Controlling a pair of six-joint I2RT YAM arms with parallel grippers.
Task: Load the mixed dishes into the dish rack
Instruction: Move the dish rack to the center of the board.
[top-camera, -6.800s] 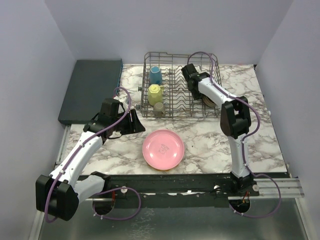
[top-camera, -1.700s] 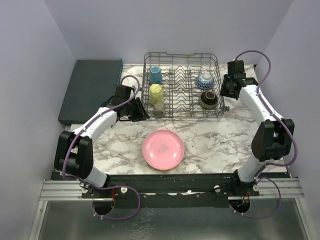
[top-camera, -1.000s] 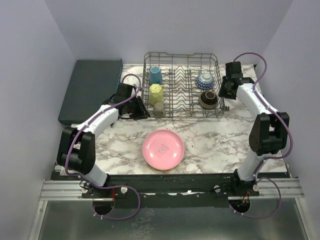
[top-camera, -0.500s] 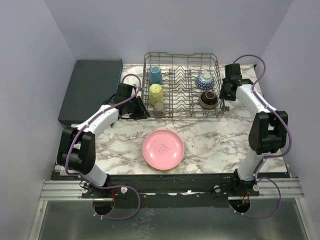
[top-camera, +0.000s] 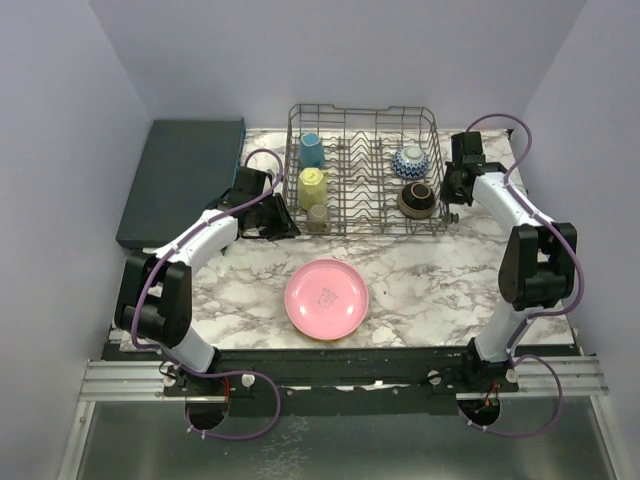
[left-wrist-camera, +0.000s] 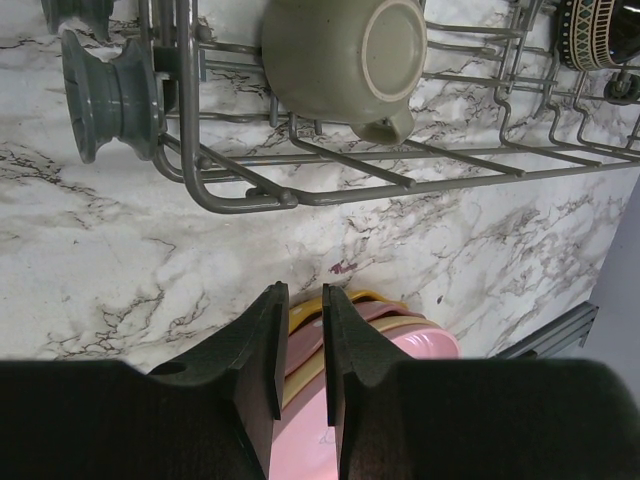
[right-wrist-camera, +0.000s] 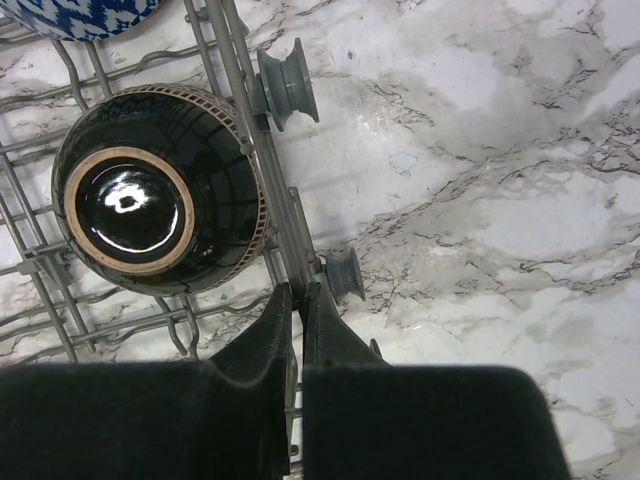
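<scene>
The right end effector (right-wrist-camera: 297, 290), having just snapped fully closed, is sitting at the dish rack (right-wrist-camera: 240, 90) on its right rim. It is perhaps pinching the wire, which would mean bracing the rack rather than carrying a dish. The left end effector (left-wrist-camera: 300, 292) is hanging slightly parted and empty by the near-left corner. The grey wire rack is standing far back on the surface (top-camera: 420, 270), holding three mugs (top-camera: 311, 187) and two bowls (top-camera: 416, 199). The pink plate (top-camera: 327, 298) is waiting in front.

Top overhead; wrist cameras close, both on dish rack (top-camera: 362, 170).

Pink plate (top-camera: 326, 298), grey wire rack (top-camera: 360, 150), dark bowl (right-wrist-camera: 160, 205) — rim apparently tan-banded.
</scene>
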